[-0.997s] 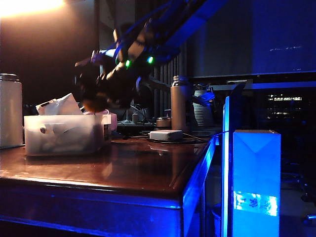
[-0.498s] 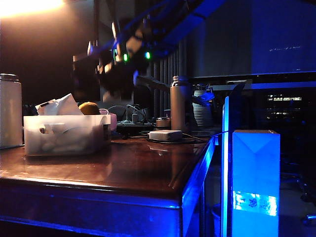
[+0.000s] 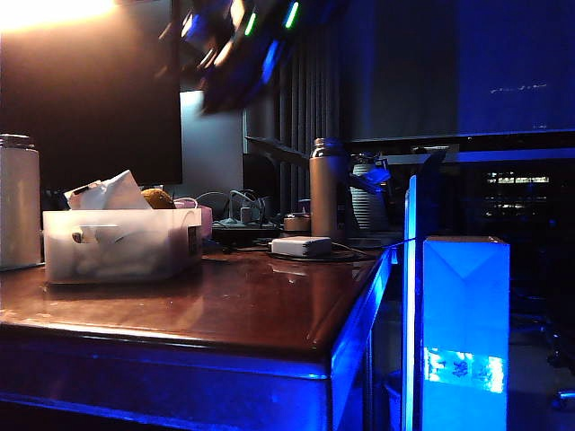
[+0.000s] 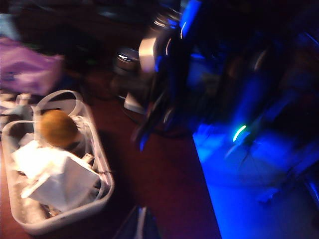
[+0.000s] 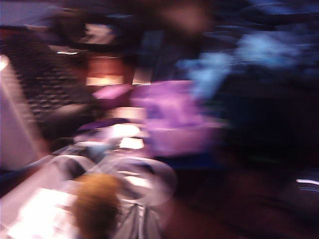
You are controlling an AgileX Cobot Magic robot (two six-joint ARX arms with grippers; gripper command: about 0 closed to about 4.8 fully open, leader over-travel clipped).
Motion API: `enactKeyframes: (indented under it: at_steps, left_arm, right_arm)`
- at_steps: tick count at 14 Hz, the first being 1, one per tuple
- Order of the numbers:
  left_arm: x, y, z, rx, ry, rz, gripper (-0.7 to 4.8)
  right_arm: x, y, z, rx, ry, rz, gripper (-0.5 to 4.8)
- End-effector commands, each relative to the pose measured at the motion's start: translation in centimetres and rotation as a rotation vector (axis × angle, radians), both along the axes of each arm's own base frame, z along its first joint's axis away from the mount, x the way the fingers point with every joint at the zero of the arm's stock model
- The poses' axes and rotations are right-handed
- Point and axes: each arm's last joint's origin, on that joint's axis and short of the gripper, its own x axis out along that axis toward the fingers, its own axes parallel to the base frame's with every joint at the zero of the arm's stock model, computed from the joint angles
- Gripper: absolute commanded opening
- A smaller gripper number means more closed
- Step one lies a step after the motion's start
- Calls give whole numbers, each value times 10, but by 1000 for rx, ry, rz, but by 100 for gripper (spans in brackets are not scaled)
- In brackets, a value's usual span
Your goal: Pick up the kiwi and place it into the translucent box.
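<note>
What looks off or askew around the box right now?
Nothing spilled or damaged. The kiwi sits in the translucent box, perched beside crumpled white paper and poking above the rim rather than settled low. The right hand is a blur high above the box, shut and empty. The left hand is not in view.

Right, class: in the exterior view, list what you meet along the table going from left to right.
White cylinder → translucent box, with the kiwi showing above its right part → flat white block → metal bottle → glowing blue carton beside the table's edge.
</note>
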Motion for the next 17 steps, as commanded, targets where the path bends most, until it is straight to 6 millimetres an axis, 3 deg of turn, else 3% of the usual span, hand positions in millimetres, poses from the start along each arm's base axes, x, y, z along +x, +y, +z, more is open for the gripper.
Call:
enactKeyframes:
  at_steps: [1,2,4,7,8,9,11,15,17]
  left_arm:
    - [-14,-17,2,21,-1,-93,-3]
    - [-25,-27,4,43,6,-120,-3]
    - [-46,-37,3,174,24,-16,-3]
    - [-82,-38,0,295,96,94,-3]
    - [-96,-34,2,325,84,160,-3]
    - [-123,-26,8,261,49,227,-3]
    - [-168,-6,15,127,-26,269,-3]
    - [-264,48,-5,75,-158,290,-3]
    - [-294,64,-23,42,-232,287,-3]
  right_arm:
    - [-38,-39,87,17,-114,-46,-6]
    - [-66,-61,133,77,-199,-53,-6]
    - [-118,-97,194,151,-297,-54,-6]
    - [-221,-164,263,234,-403,-51,-7]
    - [-248,-179,275,261,-430,-34,-7]
    - [-291,-207,286,263,-442,-12,-6]
    - [-341,-246,287,232,-425,-8,-7]
    - [-424,-312,276,227,-421,-14,-7]
    - [-450,-333,263,177,-398,-19,-7]
